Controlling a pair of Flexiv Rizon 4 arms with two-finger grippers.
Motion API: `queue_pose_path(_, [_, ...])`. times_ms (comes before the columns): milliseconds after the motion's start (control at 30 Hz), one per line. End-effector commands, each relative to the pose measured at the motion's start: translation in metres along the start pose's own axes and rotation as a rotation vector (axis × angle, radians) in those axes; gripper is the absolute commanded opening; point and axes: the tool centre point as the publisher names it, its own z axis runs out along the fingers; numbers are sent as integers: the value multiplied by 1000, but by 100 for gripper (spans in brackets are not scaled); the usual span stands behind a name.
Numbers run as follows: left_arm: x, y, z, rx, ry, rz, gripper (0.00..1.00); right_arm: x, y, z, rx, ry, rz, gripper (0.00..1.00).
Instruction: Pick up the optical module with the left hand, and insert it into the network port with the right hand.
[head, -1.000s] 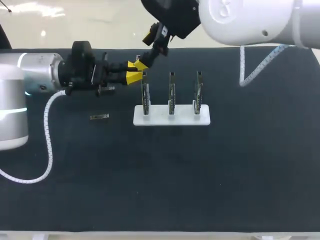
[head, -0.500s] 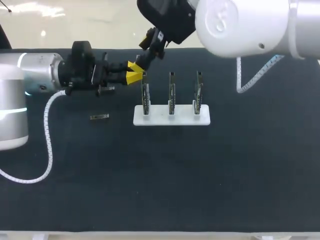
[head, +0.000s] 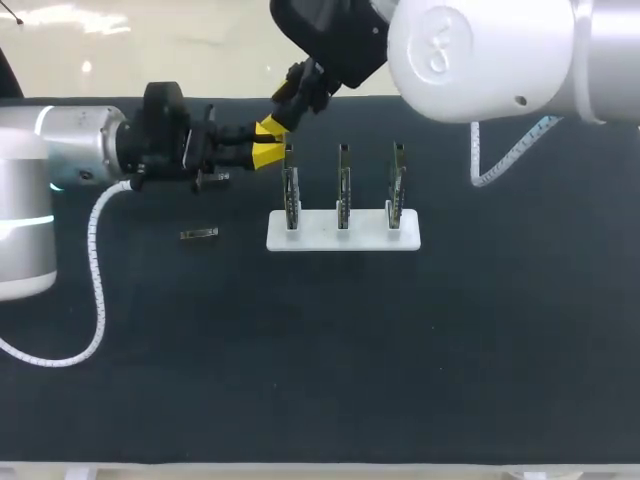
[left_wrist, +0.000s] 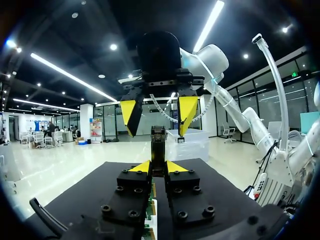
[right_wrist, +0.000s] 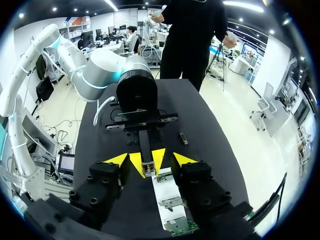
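My left gripper (head: 266, 150) (left_wrist: 158, 167) is shut on the optical module (left_wrist: 158, 142) (right_wrist: 146, 150), a slim dark bar that sticks out past its yellow tips. My right gripper (head: 272, 127) (left_wrist: 159, 114) (right_wrist: 150, 161) comes at it aslant from above. Its yellow fingertips (left_wrist: 131, 115) stand either side of the module's free end, with gaps showing, so it is open. Just right of both grippers, three upright network port boards (head: 343, 185) stand in a white holder (head: 343, 240).
A second small module (head: 199, 234) (right_wrist: 183, 138) lies flat on the black mat, left of the holder. The holder's boards (right_wrist: 172, 202) sit below my right gripper. My left arm's white cable (head: 95, 260) loops across the mat's left side.
My right arm has shifted left towards the left gripper, and its fingers have narrowed around the module's end. The left arm and the module have stayed put.
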Motion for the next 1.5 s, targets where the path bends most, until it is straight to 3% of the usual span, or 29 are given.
queue_pose_path(33, [1, 1, 0, 2, 0, 0, 0, 0, 3, 4, 8, -2, 1, 48])
queue_pose_path(367, [1, 1, 0, 2, 0, 0, 0, 5, 5, 6, 10, -9, -8, 37])
queue_pose_path(433, [1, 1, 0, 2, 0, 0, 0, 5, 5, 6, 10, -10, -9, 29])
queue_pose_path(467, [1, 1, 0, 2, 0, 0, 0, 5, 5, 6, 10, -10, -9, 0])
queue_pose_path(667, [1, 1, 0, 2, 0, 0, 0, 3, 5, 5, 2, -3, -14, 0])
queue_pose_path(700, [1, 1, 0, 2, 0, 0, 61, 3, 4, 5, 1, -3, -15, 0])
queue_pose_path(733, [1, 1, 0, 2, 0, 0, 100, 3, 4, 5, 1, -2, -16, 0])
queue_pose_path(1067, [0, 2, -5, -2, 24, -6, 100, 4, 2, 2, -2, 2, -23, 0])
queue_pose_path(1133, [2, 0, -12, -5, 67, 40, 100, 5, 1, 2, -2, 2, -25, 0])
queue_pose_path(1500, [4, 2, -65, -26, 323, 41, 100, 8, -4, 2, -8, -9, -43, 0])
